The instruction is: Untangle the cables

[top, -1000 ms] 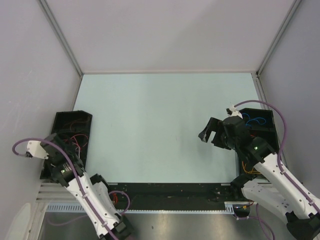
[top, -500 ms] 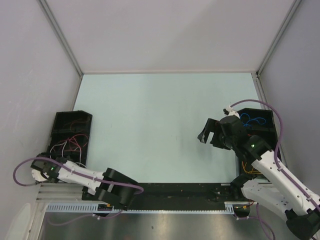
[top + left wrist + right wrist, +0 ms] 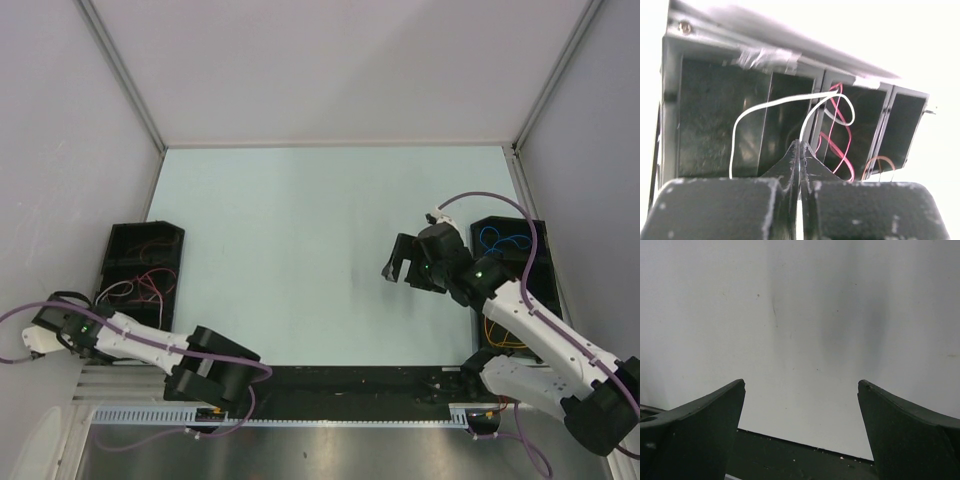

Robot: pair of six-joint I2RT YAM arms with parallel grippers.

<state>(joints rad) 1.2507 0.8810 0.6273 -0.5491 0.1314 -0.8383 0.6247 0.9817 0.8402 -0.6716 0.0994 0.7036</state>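
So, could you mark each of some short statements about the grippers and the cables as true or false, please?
1. The right gripper is open and holds nothing. True.
2. The left gripper is wide open. False: it is shut, pinching a white cable at its tips.
3. Blue cables lie in the right bin. True.
4. Red cables lie in the middle of the table. False: they are in the left bin.
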